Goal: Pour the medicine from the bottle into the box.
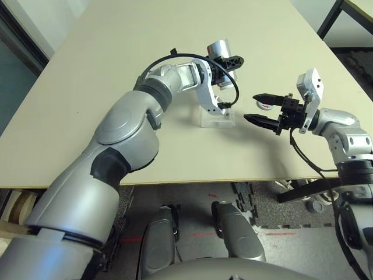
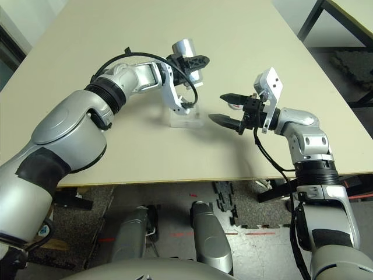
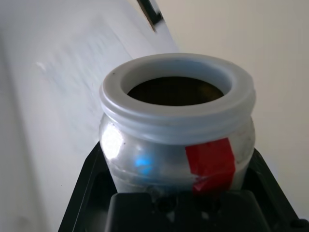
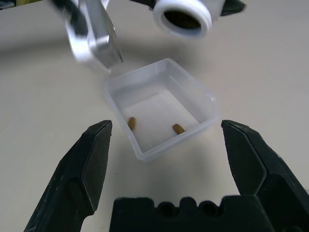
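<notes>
Silver forearms frame the head view, where the left gripper (image 1: 224, 63), clamped on the bottle (image 1: 219, 48), holds it raised above the clear box (image 1: 217, 118) on the table (image 1: 116, 58); the right gripper (image 1: 259, 108) waits beside the box, jaws wide and empty. Through the left wrist camera, the bottle is grey-white with a red stripe and a wide mouth. From the right wrist camera, two brown pills (image 4: 178, 128) lie inside the box, so the pour looks largely done; keeping the mouth over the box should catch any stragglers.

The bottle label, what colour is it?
Red, on the grey-white bottle; clearest in the left wrist view.
</notes>
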